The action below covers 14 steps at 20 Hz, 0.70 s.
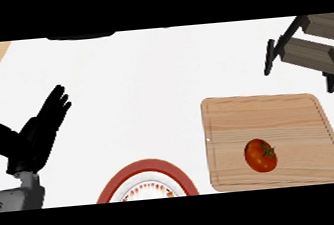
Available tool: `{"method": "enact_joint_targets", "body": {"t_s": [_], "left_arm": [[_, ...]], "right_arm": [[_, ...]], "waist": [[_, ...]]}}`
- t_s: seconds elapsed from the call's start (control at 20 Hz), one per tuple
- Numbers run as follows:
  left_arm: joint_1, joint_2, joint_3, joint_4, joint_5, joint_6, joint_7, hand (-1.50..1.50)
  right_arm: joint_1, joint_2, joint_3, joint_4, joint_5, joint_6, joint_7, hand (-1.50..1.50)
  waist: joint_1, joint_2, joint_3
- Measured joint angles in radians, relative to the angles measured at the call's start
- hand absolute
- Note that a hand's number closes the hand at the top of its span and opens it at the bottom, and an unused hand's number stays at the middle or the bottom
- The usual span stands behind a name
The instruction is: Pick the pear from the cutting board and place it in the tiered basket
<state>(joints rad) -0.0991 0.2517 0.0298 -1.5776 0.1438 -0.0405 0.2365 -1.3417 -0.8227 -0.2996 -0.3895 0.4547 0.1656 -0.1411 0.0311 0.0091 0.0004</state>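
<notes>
The red, tomato-like round fruit [260, 155] lies lower centre on the pale wooden cutting board [229, 114] at lower right; no pear shows. The dark wooden tiered basket [309, 49] stands upper right. The left hand [33, 134] rests with fingers straight at left. A good pick would likely descend over the fruit, fingers wrapping both sides.

No readable text, label, brand, number or sign appears on anything on the counter.
</notes>
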Motion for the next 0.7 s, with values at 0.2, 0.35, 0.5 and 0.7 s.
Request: {"method": "enact_joint_targets", "body": {"t_s": [0.2,0.35,0.5,0.7], "left_arm": [[0.010,-0.002,0.002,0.006,-0.002,-0.007,-0.012,0.00],[0.022,-0.003,0.004,0.005,-0.004,-0.012,-0.023,0.00],[0.021,-0.006,0.007,0.021,-0.006,-0.014,-0.038,0.00],[0.009,-0.007,0.003,0.010,-0.006,-0.015,-0.018,0.00]], "right_arm": [[-0.026,-0.008,-0.077,0.037,-0.069,0.001,0.043,-1.50],[-0.042,-0.040,-0.143,0.066,-0.126,0.001,0.071,-1.50],[-0.069,-0.077,-0.213,0.091,-0.186,-0.013,0.110,-1.50],[-0.078,-0.155,-0.274,0.115,-0.231,-0.035,0.135,-1.50]], "waist": [[-0.002,-0.001,0.000],[-0.001,0.000,0.000],[-0.001,0.002,0.000],[0.004,0.005,0.001]]}}
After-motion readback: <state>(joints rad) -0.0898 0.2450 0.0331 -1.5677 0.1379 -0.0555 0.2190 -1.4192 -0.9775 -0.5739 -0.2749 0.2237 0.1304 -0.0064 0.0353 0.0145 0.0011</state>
